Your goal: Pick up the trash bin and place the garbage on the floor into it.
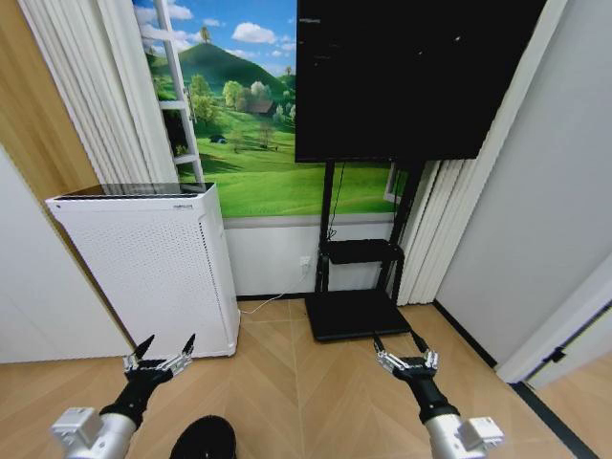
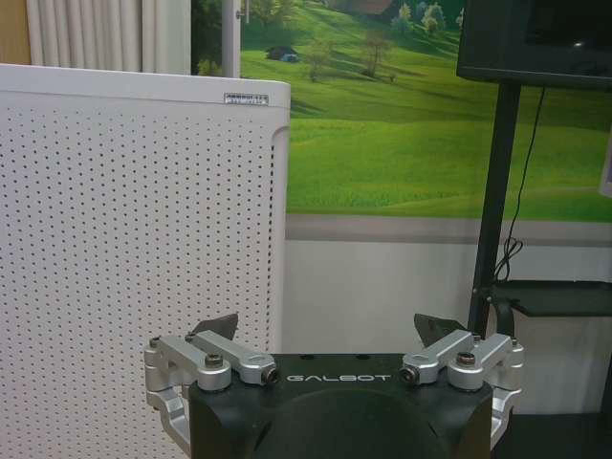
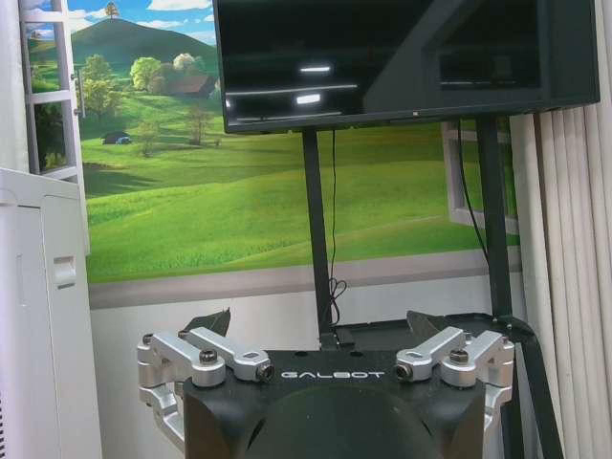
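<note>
The left tool (image 1: 160, 356) hangs low over the wooden floor (image 1: 287, 392), fingers spread wide and holding nothing. Just ahead of it stands the tall white perforated appliance (image 1: 153, 273); in the left wrist view the same tool (image 2: 330, 335) faces that appliance (image 2: 134, 268), its two dark fingertips (image 2: 218, 325) well apart.

The right tool (image 1: 403, 349) is held at about the same height on the other side, also spread wide and empty. Ahead of it is the black base of the TV stand (image 1: 352, 314), which carries a large dark screen (image 1: 411, 76) above. In the right wrist view the tool (image 3: 320, 325) points at the stand's posts (image 3: 316, 239) and the screen (image 3: 402, 57), with a green hillside mural (image 3: 191, 201) on the wall behind.

The trash bin (image 1: 204, 440) sits on the floor behind and below the left tool, near that arm, between the two arms but much closer to the left one. Part of its dark round top is visible at the lower edge of the head view, and neither tool touches it.

White curtains (image 1: 86, 86) hang beyond the appliance, on the far side from the left tool.
</note>
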Robot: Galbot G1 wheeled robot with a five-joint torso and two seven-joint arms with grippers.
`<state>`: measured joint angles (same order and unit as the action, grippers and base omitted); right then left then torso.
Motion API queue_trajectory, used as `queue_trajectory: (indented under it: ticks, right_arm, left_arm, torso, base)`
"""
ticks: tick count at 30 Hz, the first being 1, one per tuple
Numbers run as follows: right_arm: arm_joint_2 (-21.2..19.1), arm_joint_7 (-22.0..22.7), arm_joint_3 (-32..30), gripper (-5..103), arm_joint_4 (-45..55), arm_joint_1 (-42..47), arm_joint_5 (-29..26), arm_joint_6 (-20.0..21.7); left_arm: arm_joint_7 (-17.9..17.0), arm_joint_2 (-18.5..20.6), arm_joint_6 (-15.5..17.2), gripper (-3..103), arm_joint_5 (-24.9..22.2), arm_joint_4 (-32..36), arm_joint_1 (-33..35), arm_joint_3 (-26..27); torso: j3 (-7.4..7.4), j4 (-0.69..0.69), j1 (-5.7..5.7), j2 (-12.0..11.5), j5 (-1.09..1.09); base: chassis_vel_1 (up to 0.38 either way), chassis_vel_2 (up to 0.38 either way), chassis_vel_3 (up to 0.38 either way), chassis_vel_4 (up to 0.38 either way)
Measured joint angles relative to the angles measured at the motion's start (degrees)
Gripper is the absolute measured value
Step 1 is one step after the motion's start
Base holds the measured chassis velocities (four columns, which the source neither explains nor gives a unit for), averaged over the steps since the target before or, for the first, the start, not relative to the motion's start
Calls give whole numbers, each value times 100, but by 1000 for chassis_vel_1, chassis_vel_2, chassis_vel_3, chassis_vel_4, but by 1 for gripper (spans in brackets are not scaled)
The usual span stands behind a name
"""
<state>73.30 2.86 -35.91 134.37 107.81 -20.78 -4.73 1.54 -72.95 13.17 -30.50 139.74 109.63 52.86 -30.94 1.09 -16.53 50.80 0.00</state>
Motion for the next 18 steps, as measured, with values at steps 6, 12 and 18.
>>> queue_trajectory:
  ticks: [6, 12, 18]
  right_arm:
    - [0, 0, 0, 100, 0, 0, 0, 0]
    - [0, 0, 0, 100, 0, 0, 0, 0]
    - [0, 0, 0, 100, 0, -1, 0, 0]
  left_arm:
    - [0, 0, 0, 100, 0, 0, 0, 0]
    - [0, 0, 0, 100, 0, 0, 0, 0]
    - [0, 0, 0, 100, 0, 0, 0, 0]
  torso:
    - [-1, 0, -1, 1, 0]
    - [9, 0, 6, -18, 0]
    - [16, 0, 10, -31, 0]
  base:
    - [0, 0, 0, 0]
    - [0, 0, 0, 0]
    - [53, -66, -69, 74]
